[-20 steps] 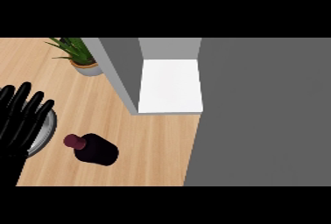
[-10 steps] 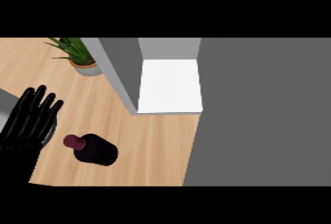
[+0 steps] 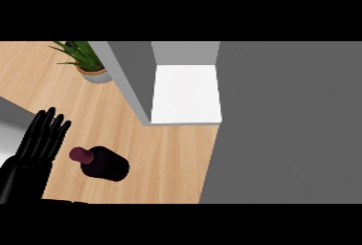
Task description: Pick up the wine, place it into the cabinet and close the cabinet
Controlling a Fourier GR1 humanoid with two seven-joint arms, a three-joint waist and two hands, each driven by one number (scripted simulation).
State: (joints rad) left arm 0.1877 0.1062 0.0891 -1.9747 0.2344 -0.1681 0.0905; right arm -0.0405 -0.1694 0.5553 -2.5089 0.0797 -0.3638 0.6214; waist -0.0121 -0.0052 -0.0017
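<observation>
The black robot hand (image 3: pixel 39 143), fingers straight and holding nothing, sits just left of the dark round wine bottle (image 3: pixel 104 162) on the light wooden worktop (image 3: pixel 163 158); a glancing contact could topple it.

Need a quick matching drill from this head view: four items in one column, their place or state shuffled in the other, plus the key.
Items:
1. wine bottle
2. potted plant
3. cabinet
4. left robot hand

Places or states:
A. standing open, white shelf showing
B. far corner of the counter, left of the cabinet
C. fingers straight, just left of the bottle's cap
D. on the wooden counter near its front edge

Pairs: 1-D, 2-B, 3-A, 4-C
</observation>
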